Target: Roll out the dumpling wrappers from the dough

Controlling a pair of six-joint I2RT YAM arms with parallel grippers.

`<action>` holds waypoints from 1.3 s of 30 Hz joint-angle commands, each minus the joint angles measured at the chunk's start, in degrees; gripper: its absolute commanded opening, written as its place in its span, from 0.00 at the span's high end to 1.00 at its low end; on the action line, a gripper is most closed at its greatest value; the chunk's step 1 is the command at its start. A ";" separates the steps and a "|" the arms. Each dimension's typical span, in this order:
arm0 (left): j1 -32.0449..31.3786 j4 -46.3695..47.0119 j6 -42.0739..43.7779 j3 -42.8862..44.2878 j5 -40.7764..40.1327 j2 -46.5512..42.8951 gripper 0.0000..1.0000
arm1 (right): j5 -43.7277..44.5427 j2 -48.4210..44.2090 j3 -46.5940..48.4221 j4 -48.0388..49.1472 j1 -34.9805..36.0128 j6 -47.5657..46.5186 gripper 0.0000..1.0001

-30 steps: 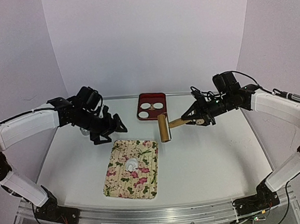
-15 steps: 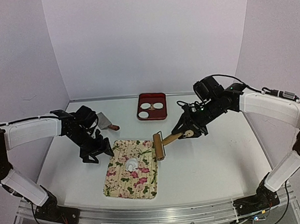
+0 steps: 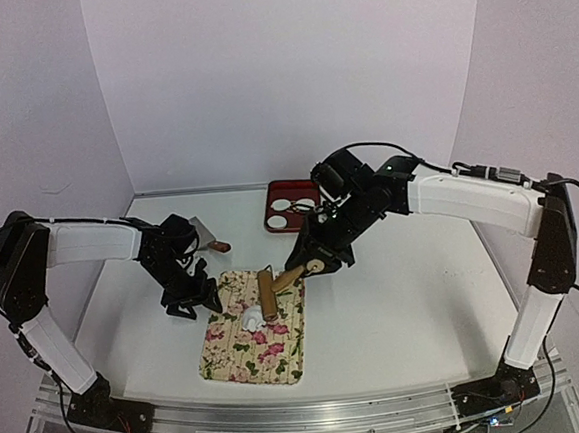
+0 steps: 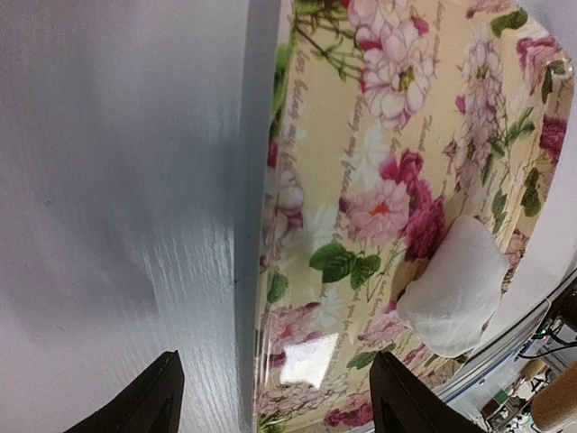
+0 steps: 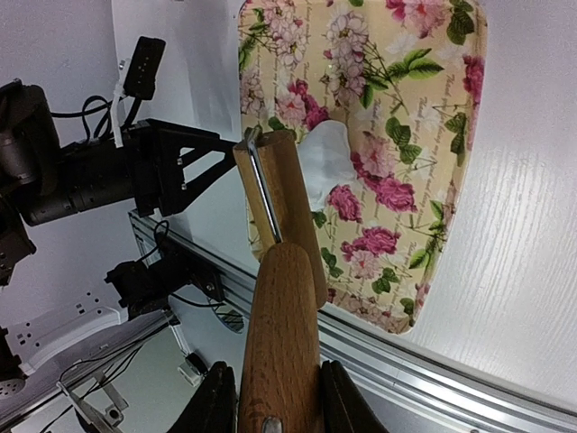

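The dough point(image 3: 252, 317) is a small white lump on the floral mat point(image 3: 243, 359). My right gripper point(image 3: 318, 261) is shut on the wooden handle of a rolling pin point(image 3: 268, 294), whose barrel sits just right of the dough. In the right wrist view the handle point(image 5: 279, 343) lies between my fingers, and the barrel point(image 5: 281, 203) is beside the dough point(image 5: 326, 161). My left gripper point(image 3: 192, 302) is open at the mat's left edge. In the left wrist view it point(image 4: 275, 406) straddles that edge, with the dough point(image 4: 455, 293) further off. White round wrappers point(image 3: 282, 205) lie in a red tray point(image 3: 296, 225).
A metal scraper point(image 3: 206, 239) with a dark handle lies on the table behind the left gripper. The red tray stands at the back centre. The table's front rail point(image 5: 433, 374) runs just past the mat's near edge.
My right gripper has carried the rolling pin left and forward from near the red tray to the dough on the mat. My left gripper has come down to the mat's left edge.
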 commanded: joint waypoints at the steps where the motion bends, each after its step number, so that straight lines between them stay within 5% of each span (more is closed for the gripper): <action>1: 3.78 2.07 5.83 3.85 3.80 1.53 0.32 | 1.80 3.29 7.66 1.01 1.75 2.42 1.00; 26: 4.52 4.87 9.74 0.61 7.48 3.39 0.61 | 3.56 12.69 10.65 0.48 4.29 3.40 1.00; 39: 4.51 5.95 10.29 0.19 9.09 5.04 0.67 | 5.79 13.05 7.38 0.26 5.14 5.02 1.00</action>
